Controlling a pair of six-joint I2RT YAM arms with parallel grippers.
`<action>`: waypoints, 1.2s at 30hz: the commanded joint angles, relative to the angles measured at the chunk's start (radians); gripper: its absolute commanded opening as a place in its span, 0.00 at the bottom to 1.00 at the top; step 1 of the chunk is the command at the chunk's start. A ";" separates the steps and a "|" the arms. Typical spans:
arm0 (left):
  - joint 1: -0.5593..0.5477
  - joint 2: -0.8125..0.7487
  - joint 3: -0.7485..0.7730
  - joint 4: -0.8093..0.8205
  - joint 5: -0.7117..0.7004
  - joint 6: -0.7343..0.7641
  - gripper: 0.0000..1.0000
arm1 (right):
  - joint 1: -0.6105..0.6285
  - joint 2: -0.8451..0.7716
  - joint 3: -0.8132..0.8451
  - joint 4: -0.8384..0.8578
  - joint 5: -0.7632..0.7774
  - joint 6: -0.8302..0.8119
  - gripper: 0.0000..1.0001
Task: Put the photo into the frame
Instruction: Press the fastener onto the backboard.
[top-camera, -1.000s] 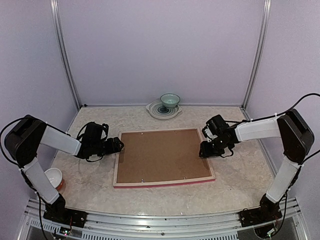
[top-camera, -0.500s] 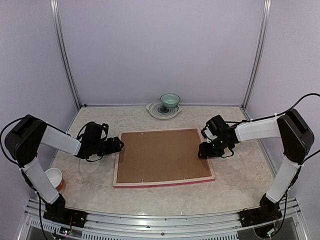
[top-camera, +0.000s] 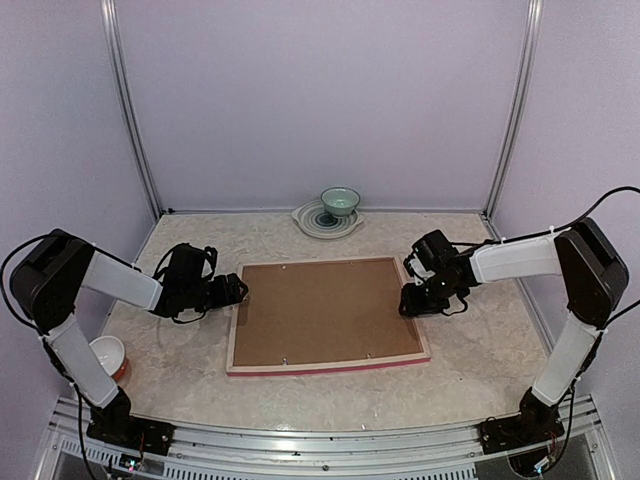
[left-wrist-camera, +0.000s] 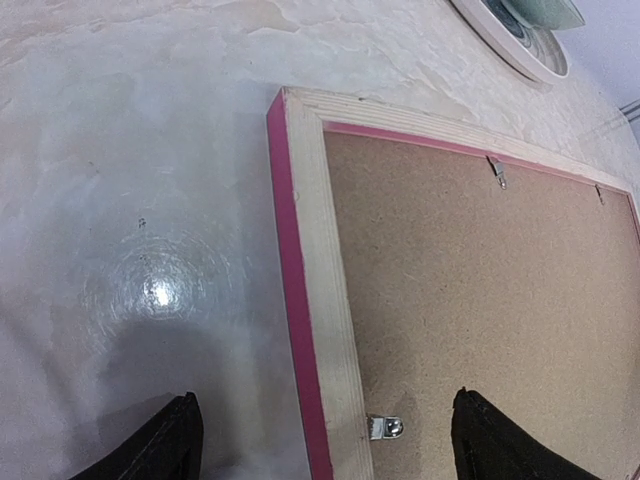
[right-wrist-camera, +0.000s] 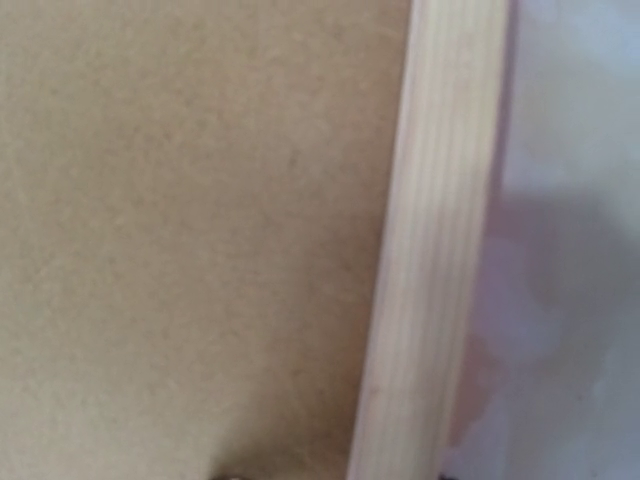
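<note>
The frame (top-camera: 330, 368) lies face down in the middle of the table, pale wood back up and a pink edge showing. The brown hardboard backing (top-camera: 325, 310) fills it. The photo is hidden. My left gripper (top-camera: 238, 291) is open and low over the frame's left rail (left-wrist-camera: 320, 260), one finger (left-wrist-camera: 165, 445) over the table and the other over the backing (left-wrist-camera: 480, 300), near a metal clip (left-wrist-camera: 385, 427). My right gripper (top-camera: 408, 300) is at the right rail (right-wrist-camera: 435, 230). Only its dark fingertips show at the bottom edge, spread on either side of the rail.
A white plate (top-camera: 310, 222) with a green bowl (top-camera: 340, 201) stands at the back edge. It also shows in the left wrist view (left-wrist-camera: 500, 40). A white and red bowl (top-camera: 106, 353) sits at the near left, by the left arm. Walls close in the table.
The right gripper has shifted very slightly along the right rail. The frame and the left arm have not moved.
</note>
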 joint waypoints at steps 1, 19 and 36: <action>0.011 0.023 0.007 -0.026 0.019 -0.006 0.85 | 0.012 0.024 -0.002 -0.036 0.031 -0.001 0.41; 0.014 0.022 0.007 -0.027 0.020 -0.007 0.85 | 0.012 0.022 0.010 -0.071 0.039 0.014 0.27; 0.016 0.020 0.006 -0.027 0.027 -0.010 0.85 | 0.012 0.022 0.021 -0.082 0.024 0.013 0.18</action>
